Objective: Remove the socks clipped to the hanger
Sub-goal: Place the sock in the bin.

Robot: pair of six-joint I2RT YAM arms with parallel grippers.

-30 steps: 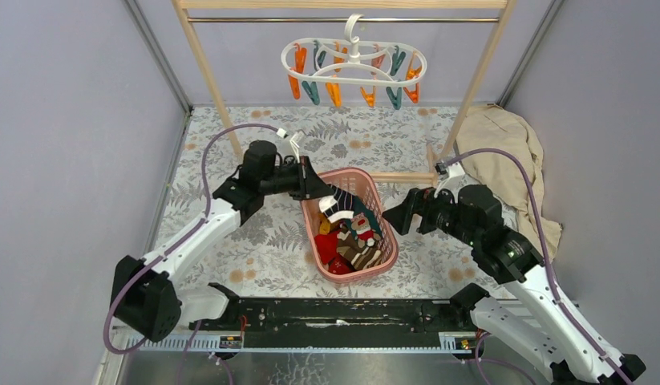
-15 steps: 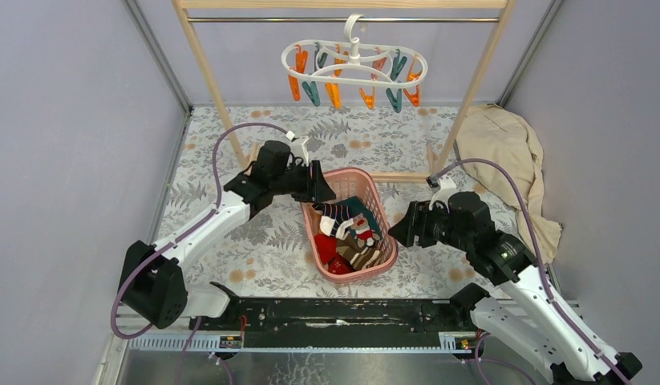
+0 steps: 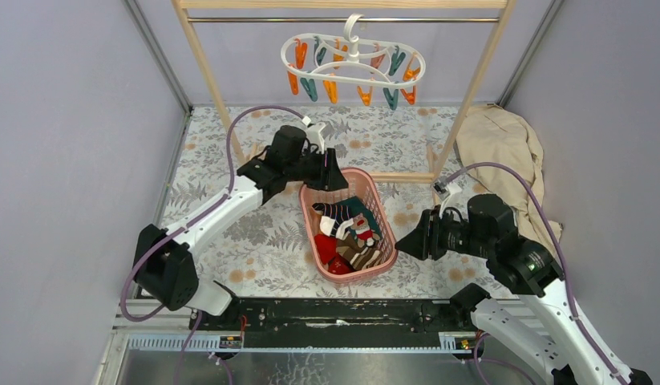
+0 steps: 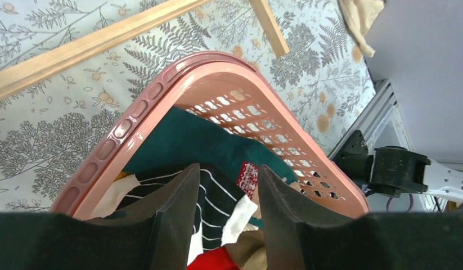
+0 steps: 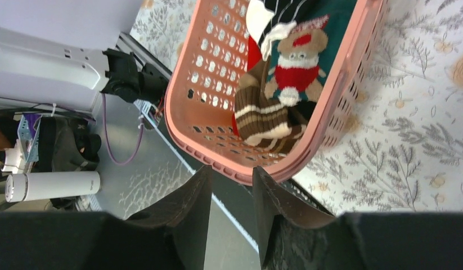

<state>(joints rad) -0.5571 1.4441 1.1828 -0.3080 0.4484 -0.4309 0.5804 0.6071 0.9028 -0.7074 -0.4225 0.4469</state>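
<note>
The white hanger [image 3: 353, 60] hangs by its hook from the wooden rack's rail, and its orange and teal clips hold nothing. Several socks [image 3: 348, 228] lie piled in the pink basket [image 3: 309, 233]. On top are a black white-striped sock [image 4: 217, 197], a dark teal one [image 4: 189, 135] with a bear figure, a brown-and-white striped one [image 5: 263, 112] and a red one. My left gripper [image 3: 330, 172] hovers over the basket's far rim [image 4: 133, 121], open and empty [image 4: 228, 174]. My right gripper [image 3: 406, 241] sits just right of the basket, its jaws a little apart and empty [image 5: 230, 174].
The wooden rack's left post [image 3: 210, 80] and right post [image 3: 479, 80] frame the hanger, and its floor bar [image 3: 398, 176] lies behind the basket. A beige cloth [image 3: 503, 152] is heaped at the right wall. The arms' black base rail [image 3: 334, 313] runs along the near edge.
My left gripper opened, dropped the black striped sock into the basket, and drew back toward the far rim. My right arm pulled back toward the near edge and its jaws narrowed.
</note>
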